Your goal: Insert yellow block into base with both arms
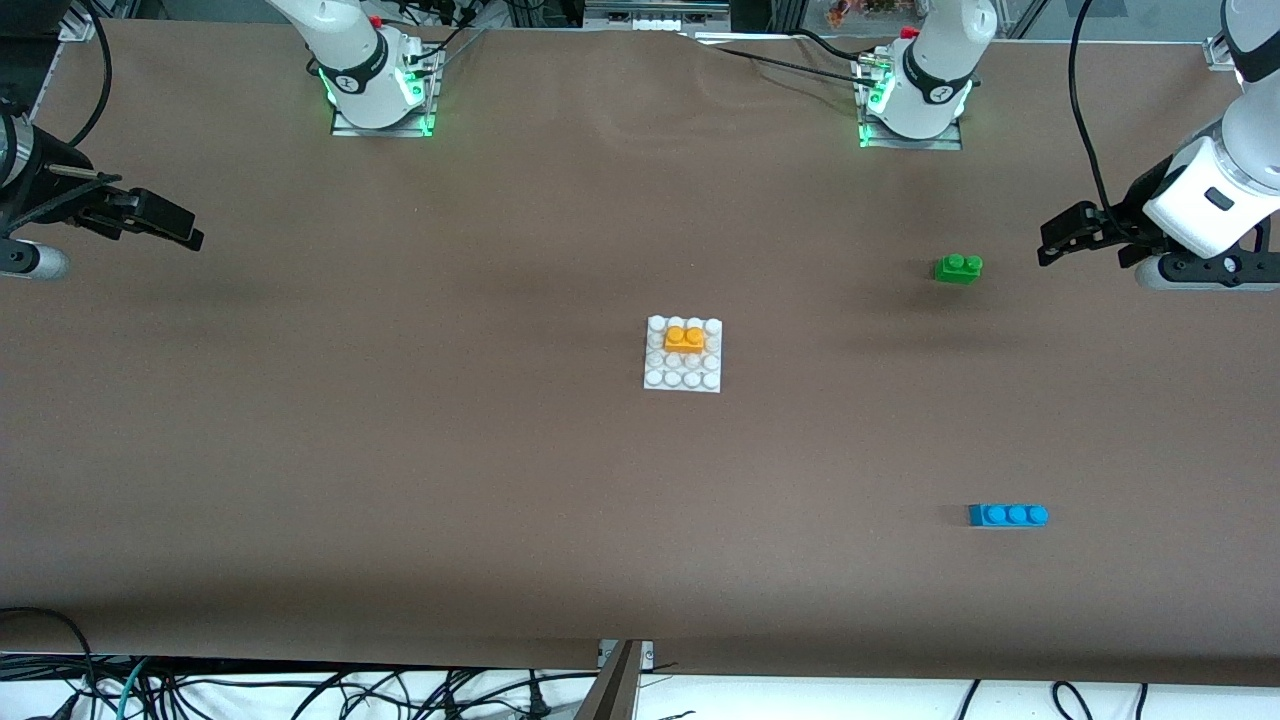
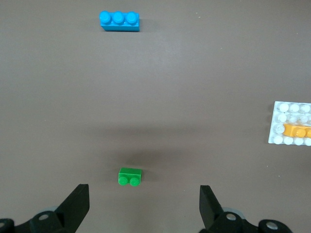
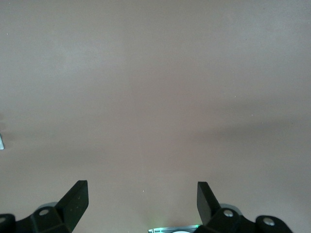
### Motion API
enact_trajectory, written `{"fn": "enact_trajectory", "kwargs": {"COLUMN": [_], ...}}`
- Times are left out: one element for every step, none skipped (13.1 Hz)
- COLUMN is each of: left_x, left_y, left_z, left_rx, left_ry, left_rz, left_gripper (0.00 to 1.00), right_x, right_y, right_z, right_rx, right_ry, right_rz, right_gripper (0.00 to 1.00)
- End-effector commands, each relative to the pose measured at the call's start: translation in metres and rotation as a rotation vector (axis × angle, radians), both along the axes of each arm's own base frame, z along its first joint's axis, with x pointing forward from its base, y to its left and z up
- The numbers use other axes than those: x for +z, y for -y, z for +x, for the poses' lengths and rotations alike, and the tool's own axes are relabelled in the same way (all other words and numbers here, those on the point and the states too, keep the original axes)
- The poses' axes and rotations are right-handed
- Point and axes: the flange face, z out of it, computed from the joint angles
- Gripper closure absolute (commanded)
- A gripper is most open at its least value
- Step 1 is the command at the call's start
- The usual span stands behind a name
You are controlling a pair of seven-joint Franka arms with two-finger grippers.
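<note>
The yellow block sits on the white studded base at the table's middle, on the rows of the base farther from the front camera. Both also show at the edge of the left wrist view, the block on the base. My left gripper is open and empty, raised at the left arm's end of the table, close to a green brick. My right gripper is open and empty, raised at the right arm's end, over bare table.
The green two-stud brick lies on the table below the left gripper. A blue three-stud brick lies nearer to the front camera, toward the left arm's end; it also shows in the left wrist view.
</note>
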Motion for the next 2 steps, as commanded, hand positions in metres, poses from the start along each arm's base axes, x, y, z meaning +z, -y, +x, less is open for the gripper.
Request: {"fn": "enact_trajectory", "kwargs": {"left_x": [0.007, 0.0068], "left_y": [0.0031, 0.0023], "left_z": [-0.0041, -0.0035], "left_rx": [-0.023, -0.018], "left_ry": [-0.005, -0.005], "left_rz": [0.012, 0.02], "left_gripper": [0.0, 0.0], "right_x": [0.0037, 0.0036], "right_y": [0.0014, 0.0014], "right_z": [-0.0022, -0.0022], "right_rx": [0.008, 0.008], "right_ry": [0.008, 0.008], "right_rz": [0.015, 0.015], "right_gripper": [0.01, 0.01]}}
